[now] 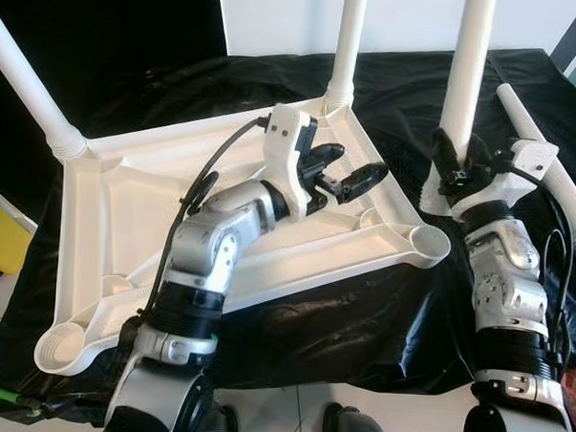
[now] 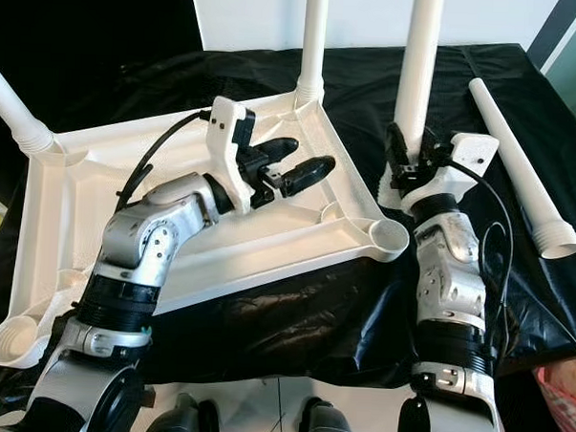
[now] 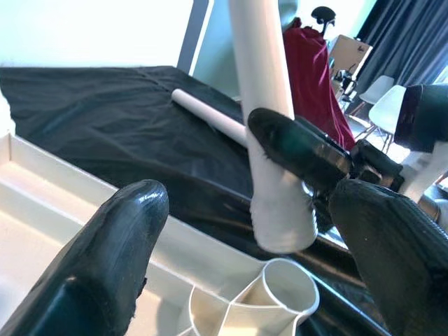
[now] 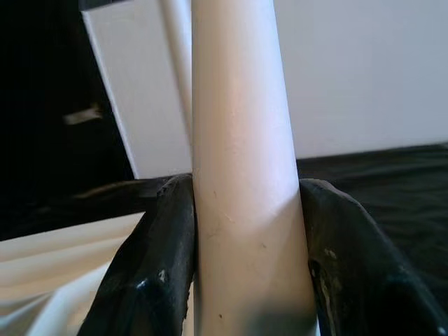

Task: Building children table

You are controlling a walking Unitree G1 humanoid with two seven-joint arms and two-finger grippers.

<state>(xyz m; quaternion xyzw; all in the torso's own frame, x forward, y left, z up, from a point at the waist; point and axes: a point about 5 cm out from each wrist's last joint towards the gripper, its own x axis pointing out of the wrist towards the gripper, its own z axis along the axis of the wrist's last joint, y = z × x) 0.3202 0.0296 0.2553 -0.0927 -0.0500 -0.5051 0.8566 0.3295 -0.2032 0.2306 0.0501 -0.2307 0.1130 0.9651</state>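
Tabletop — two legs fitted, one loose leg beside; right gripper clamps a fourth leg, apparently over the corner socket; left gripper open.

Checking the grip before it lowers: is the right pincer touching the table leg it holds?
Touching. In the right wrist view both black fingers press flush against the white leg, with no gap on either side.

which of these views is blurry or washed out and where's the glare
Right wrist view: the white table leg in the right gripper looks soft, too close to focus. Left wrist view: the left gripper's fingers blur, and the windows behind are blown out. Both eye views stay sharp, with sheen on the black cloth.
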